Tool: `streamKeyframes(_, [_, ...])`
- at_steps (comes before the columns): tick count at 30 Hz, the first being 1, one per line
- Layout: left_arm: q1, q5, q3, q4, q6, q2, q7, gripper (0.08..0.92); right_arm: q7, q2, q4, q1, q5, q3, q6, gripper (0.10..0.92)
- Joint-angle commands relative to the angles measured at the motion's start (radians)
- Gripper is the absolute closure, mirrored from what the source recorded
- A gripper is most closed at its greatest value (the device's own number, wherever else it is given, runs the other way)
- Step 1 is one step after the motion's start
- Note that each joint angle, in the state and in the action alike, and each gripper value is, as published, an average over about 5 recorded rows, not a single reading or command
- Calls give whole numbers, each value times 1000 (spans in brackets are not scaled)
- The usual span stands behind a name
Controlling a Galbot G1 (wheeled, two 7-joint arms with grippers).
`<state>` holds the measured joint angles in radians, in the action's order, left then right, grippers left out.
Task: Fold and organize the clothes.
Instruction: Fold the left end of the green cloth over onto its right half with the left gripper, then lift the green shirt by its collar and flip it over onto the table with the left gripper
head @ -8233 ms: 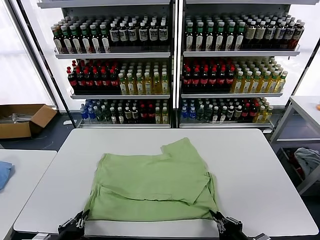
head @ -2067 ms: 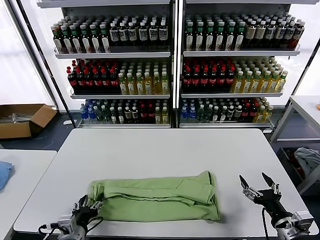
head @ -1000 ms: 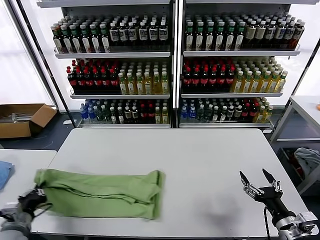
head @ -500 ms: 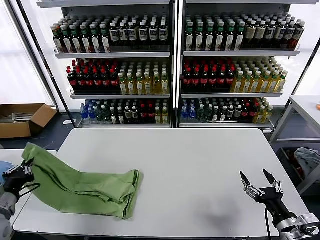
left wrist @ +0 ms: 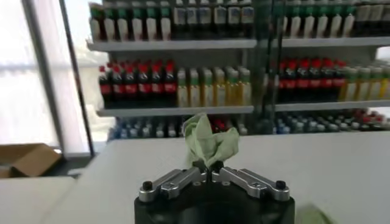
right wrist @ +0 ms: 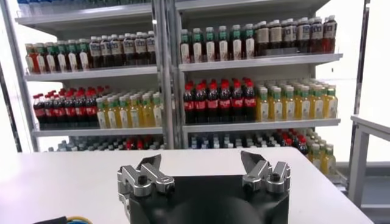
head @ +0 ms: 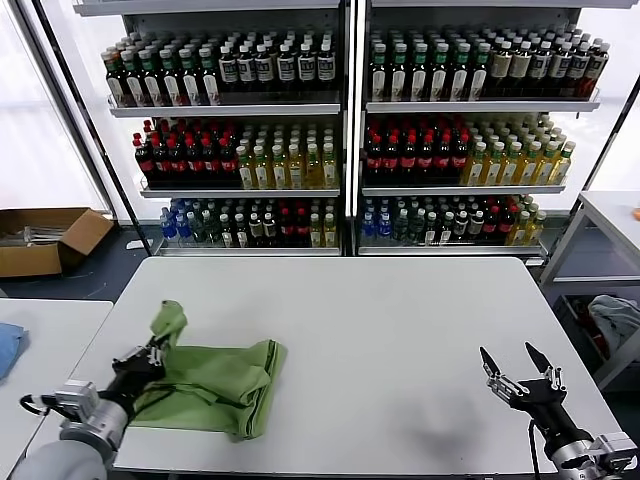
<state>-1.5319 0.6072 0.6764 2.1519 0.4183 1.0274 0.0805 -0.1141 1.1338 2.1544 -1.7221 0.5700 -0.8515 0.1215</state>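
White table (head: 400, 310) seen under both grippers. Shelves (head: 345, 105) stocked with bottles (head: 420, 155) stand beyond the grippers, past the table. Cardboard box (head: 45, 238) on the floor, blue cloth (head: 8, 345) and second table (head: 45, 330) outboard of the left gripper. Grey-blue cloth (head: 615, 322) outboard of the right gripper.

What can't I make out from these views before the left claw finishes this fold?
- Shirt collar, buttons and print: head view, folded inside the green layers.
- Shirt's lie on the table: left wrist view, the left claw body blocks all but the pinched tuft and a bit at lower right.
- Left claw pinch point: head view, covered by bunched fabric.
- Shirt: right wrist view, out of frame; only the open right claw and shelves show.
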Motion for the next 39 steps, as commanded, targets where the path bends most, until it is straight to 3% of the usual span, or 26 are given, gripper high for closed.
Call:
streamKeyframes(1, [-2,-25,-237,-23,13,81,-51,907,-1,5,-4,0,-5,3,0,203])
streamKeyframes(11, [48,-81,-320,-104,41,158,-15,883,-8,17,-9,-20,-11,1,-11,203])
streamKeyframes(19, [49,-80,-350,-48,-6,180,42,666,-9,22,-6,-19,-15,7,-11,203])
streamKeyframes(27, [-8,39,-231,112,-29,152,-44,432,-10,26,-4,-21,-14,5,-13,203])
streamKeyframes(34, [4,-54,-31,-39,-80,52,-53,236,-13,30,-5,-33,-11,15,-25,203])
streamKeyframes(39, [-22,-139,-39,-134,-148,65,-59,180,-11,33,0,-34,1,21,-23,203])
